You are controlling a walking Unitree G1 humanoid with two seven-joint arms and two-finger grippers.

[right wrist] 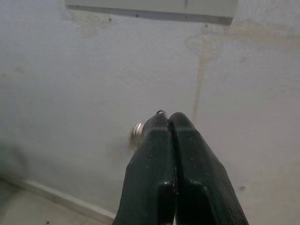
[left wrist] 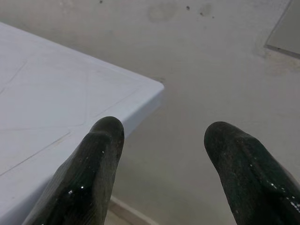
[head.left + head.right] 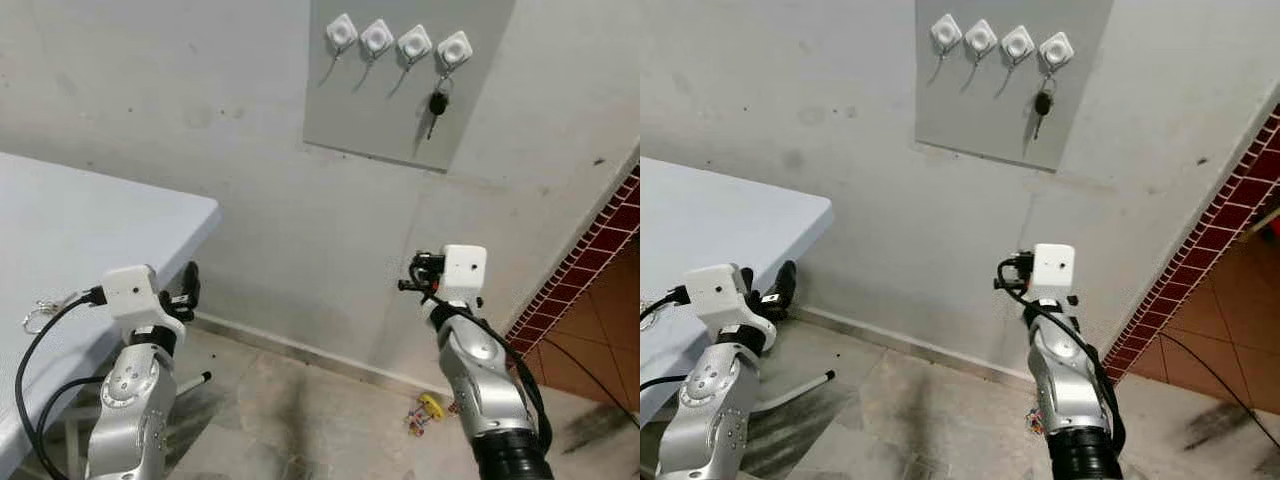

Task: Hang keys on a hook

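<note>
Wall (image 3: pixel 250 200), pale grey and stained, takes up most of what I see, with a skirting strip along its foot and a stone-look floor (image 3: pixel 300 420) below. Off to the right a band of dark red tiles (image 3: pixel 600 250) slants down beside an orange tiled floor. On the left stands a white table (image 3: pixel 80 230), its rounded corner jutting toward the wall.

High on the wall sits a grey board (image 3: pixel 400 110) carrying a row of four white hooks (image 3: pixel 377 38). From the rightmost hook (image 3: pixel 455 47) hangs a key (image 3: pixel 437 105) with a black head, its blade pointing down against the board. The other three hooks hang bare.

Both silver arms are raised in front of the wall. The left gripper (image 2: pixel 161 154) hovers just off the table corner, its two black fingers (image 2: pixel 93 173) spread wide apart with nothing between them. The right gripper (image 1: pixel 169 123) is held up below the board and well short of the hooks; its fingers are pressed together, and at their tips they pinch a small metal ring (image 1: pixel 137 129), partly blurred, with a thin wire loop peeking above the tips. I can't make out whether any keys dangle from it.

Near the table's near edge, by the left arm, lies a small wire ring (image 3: pixel 38 315). On the floor by the right arm lies a small yellow and red object (image 3: pixel 427 410), too small to identify.
</note>
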